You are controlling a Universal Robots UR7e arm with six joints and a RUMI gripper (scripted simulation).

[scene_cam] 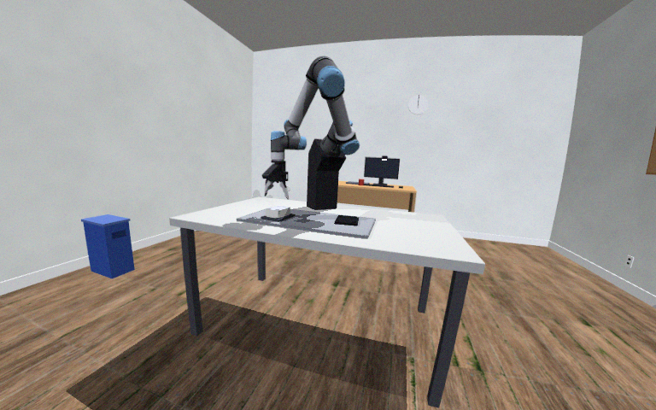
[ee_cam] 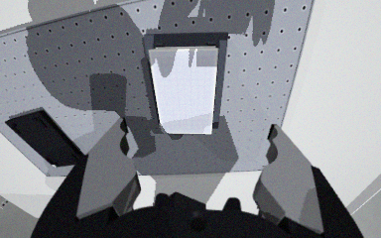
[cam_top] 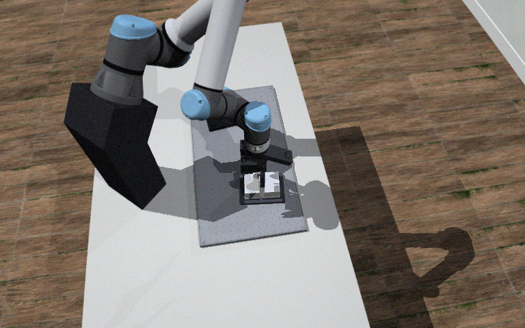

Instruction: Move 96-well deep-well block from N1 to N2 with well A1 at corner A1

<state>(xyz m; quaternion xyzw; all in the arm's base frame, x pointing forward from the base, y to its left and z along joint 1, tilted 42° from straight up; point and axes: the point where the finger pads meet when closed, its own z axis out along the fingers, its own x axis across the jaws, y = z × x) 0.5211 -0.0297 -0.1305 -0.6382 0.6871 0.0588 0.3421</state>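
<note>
Jaws: the gripper has its jaws spread all the way, nothing between them. In the wrist view one finger sits lower left and the other lower right of the frame, with bare space in the middle.

Block: the white deep-well block is sitting in its dark nest N1, upper middle of the wrist view. In the top view it's the pale rectangle just below the gripper, middle of the frame. Can't make out the cut corner from any of these, too small and shadowed.

Gripper position: hanging above the block, not touching it. The exterior view shows it clearly up off the tabletop, with the block underneath.

N2: the other nest N2 is the flat dark rectangle to the right of the block in the exterior view. It also peeks in at the left edge of the wrist view.

Base plate: both nests are on a grey perforated plate lying on the white tabletop.

Arm: the black pedestal is in the left part of the top view, with the arm reaching right and down over the plate.
</note>
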